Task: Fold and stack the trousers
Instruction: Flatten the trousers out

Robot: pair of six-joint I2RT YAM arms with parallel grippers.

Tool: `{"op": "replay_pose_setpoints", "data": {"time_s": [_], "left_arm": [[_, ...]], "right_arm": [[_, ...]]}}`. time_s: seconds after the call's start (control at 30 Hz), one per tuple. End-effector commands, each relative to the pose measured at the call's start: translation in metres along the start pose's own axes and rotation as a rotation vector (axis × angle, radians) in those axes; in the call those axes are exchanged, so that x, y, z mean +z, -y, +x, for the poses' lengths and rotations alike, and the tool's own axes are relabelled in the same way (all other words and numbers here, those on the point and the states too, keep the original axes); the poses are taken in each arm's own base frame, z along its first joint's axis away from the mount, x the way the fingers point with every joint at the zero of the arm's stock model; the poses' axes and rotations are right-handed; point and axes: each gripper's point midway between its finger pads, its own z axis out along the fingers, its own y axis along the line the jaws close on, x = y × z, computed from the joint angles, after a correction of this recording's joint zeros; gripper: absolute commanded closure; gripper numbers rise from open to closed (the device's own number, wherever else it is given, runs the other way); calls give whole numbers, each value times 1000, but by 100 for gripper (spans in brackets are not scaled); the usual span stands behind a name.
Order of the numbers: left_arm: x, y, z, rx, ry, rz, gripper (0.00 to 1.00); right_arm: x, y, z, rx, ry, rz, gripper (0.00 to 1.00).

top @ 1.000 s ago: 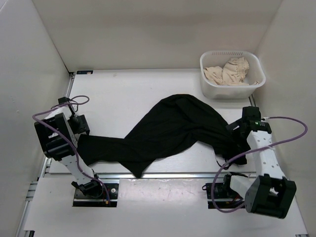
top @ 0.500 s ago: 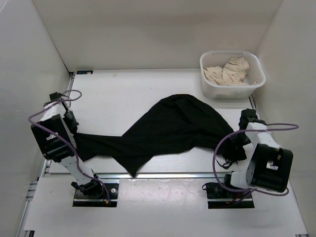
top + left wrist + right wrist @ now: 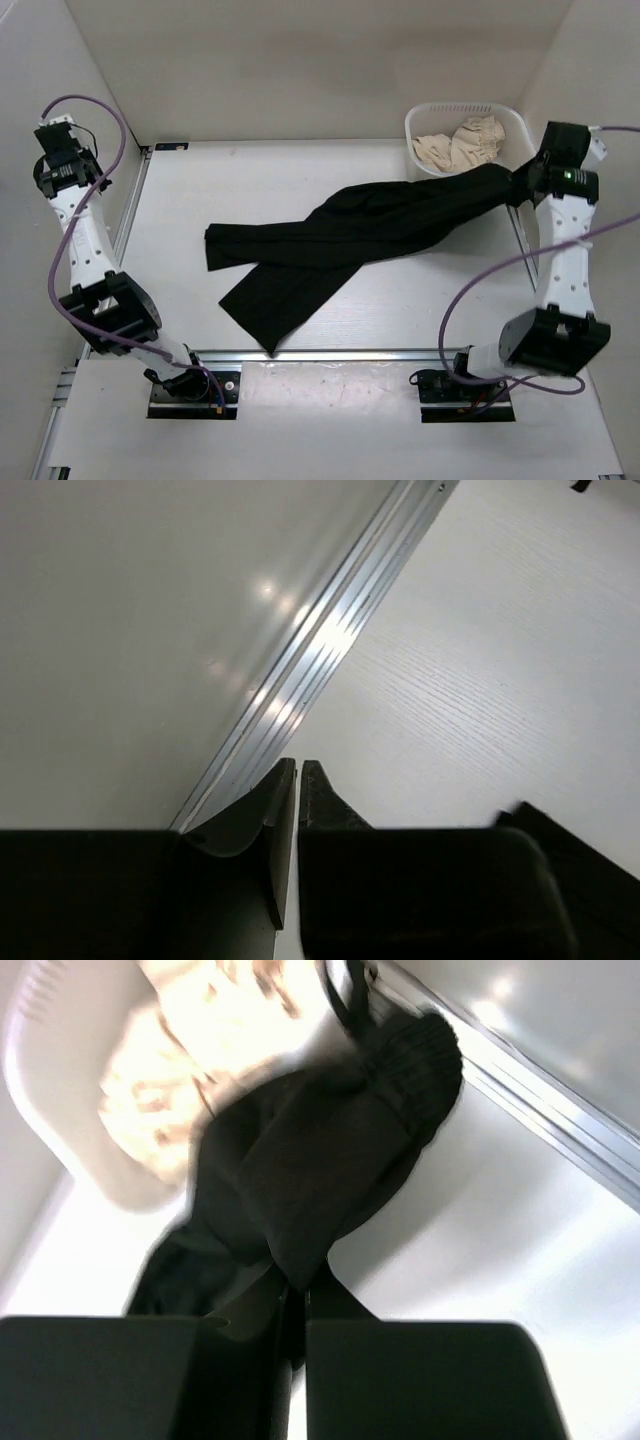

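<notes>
The black trousers (image 3: 340, 230) lie stretched across the table, from a flat end at the left (image 3: 212, 246) up to the right. My right gripper (image 3: 520, 182) is shut on their right end and holds it raised beside the basket; in the right wrist view the dark cloth (image 3: 320, 1160) hangs bunched from between the fingertips (image 3: 300, 1295). One leg fans out toward the near edge (image 3: 265, 315). My left gripper (image 3: 60, 160) is high at the far left by the wall, well away from the cloth. Its fingers (image 3: 280, 790) are shut with nothing between them.
A white basket (image 3: 425, 178) holding a beige cloth garment (image 3: 462, 145) stands at the back right, just behind the lifted trouser end. White walls close in the table on three sides. A metal rail (image 3: 330, 640) runs along the left wall's foot.
Both grippers closed. The right one rose toward the basket, pulling the trousers taut to the right. The left arm swung up to the left wall without the cloth, whose left end slid rightward.
</notes>
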Motion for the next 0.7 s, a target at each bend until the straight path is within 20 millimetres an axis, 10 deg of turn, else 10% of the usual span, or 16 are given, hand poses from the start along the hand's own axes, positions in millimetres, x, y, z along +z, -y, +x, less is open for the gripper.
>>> {"op": "replay_pose_setpoints", "data": {"time_s": [0.0,0.17,0.27,0.33,0.5,0.67], "left_arm": [[-19,-18,24,6,-37,-76,80],[-14,-9,135,31,-290,-17,79],[-16,33,167,92,-365,111,53],[-13,77,170,143,-391,245,33],[10,155,144,225,-385,411,21],[44,196,180,299,-537,445,18]], "right_arm": [[-25,44,41,-77,-87,73,100],[-26,98,117,-64,-209,146,100],[-17,122,156,-58,-272,181,100],[-14,132,170,-52,-293,199,100],[-9,133,175,-77,-314,197,100],[-9,136,168,-101,-289,213,100]]}}
